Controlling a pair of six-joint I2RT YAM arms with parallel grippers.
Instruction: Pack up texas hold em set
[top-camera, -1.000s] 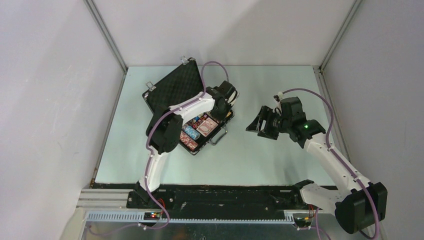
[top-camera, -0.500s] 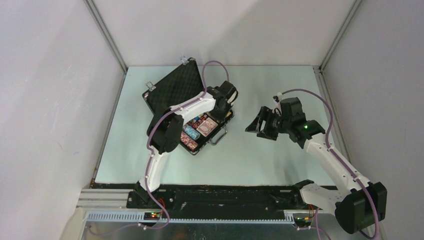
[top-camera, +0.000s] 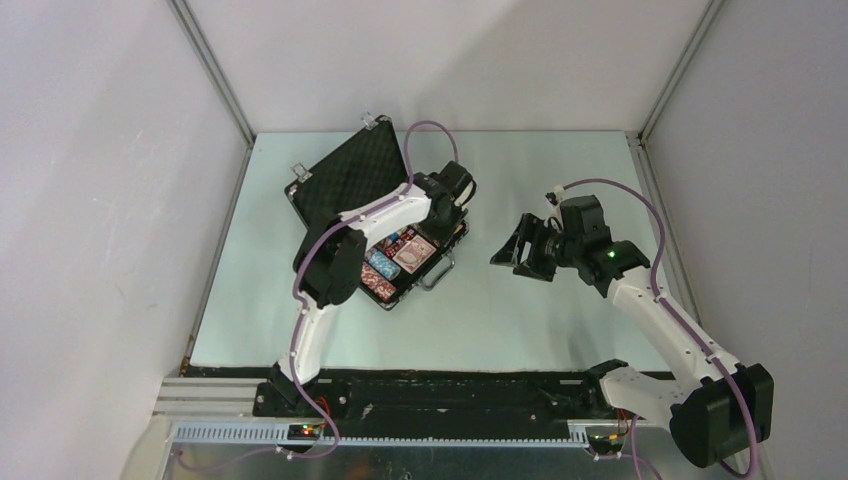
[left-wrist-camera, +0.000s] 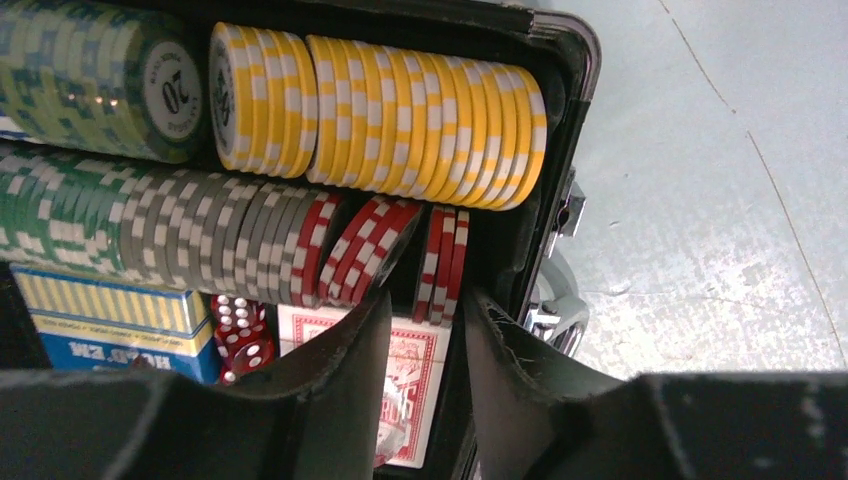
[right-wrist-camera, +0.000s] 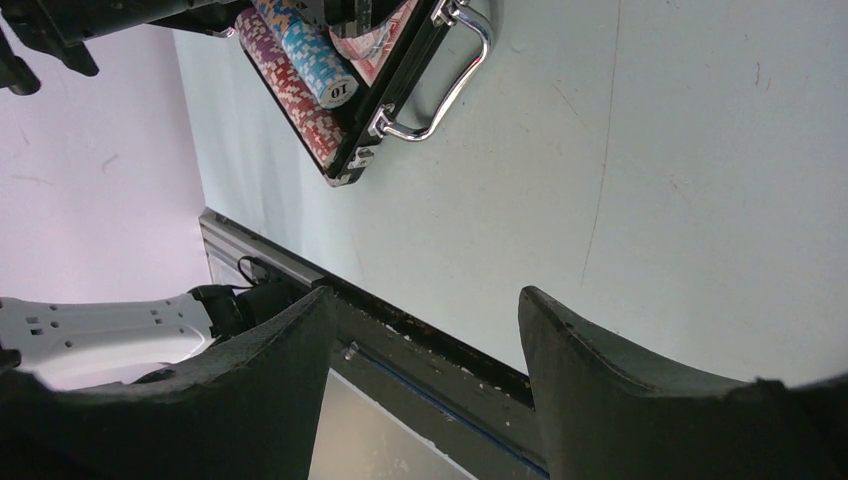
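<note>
While the left gripper (left-wrist-camera: 428, 312) hangs over the handle end of the case (left-wrist-camera: 562, 70), its two black fingers (left-wrist-camera: 345, 380) stand slightly parted – a narrow gap, nothing pinched.

- Through the gap: one red-backed card deck (left-wrist-camera: 415, 390), lying flat, and the case's black wall.
- Just ahead of the tips: three red-and-white chips (left-wrist-camera: 445, 262) upright on edge, close to the fingertips; contact cannot be told.
- Left of those, same row: a few more red chips (left-wrist-camera: 365, 245) leaning, then grey chips (left-wrist-camera: 215, 235), then green chips (left-wrist-camera: 60, 215), all ridged discs packed on edge.
- Farther ahead, second row: yellow-and-white chips (left-wrist-camera: 400, 120) in two blocks, then pale green chips (left-wrist-camera: 90, 80) with a face marked 20.
- Left of the left finger: red dice (left-wrist-camera: 240, 338) with white pips, at least two; beyond them one blue-and-yellow card box (left-wrist-camera: 110, 325).
- Right of the right finger: the chromed handle (left-wrist-camera: 555, 310), curved and shiny, then the pale, speckled table (left-wrist-camera: 720, 200).
- Top view: the lid (top-camera: 355, 165) stands open behind this gripper, lined with dimpled black foam.

The right gripper (right-wrist-camera: 425, 345) hovers well apart from the case – fingers spread wide, empty. Far ahead of it: the handle, a blue row marked 10 and a maroon row.
</note>
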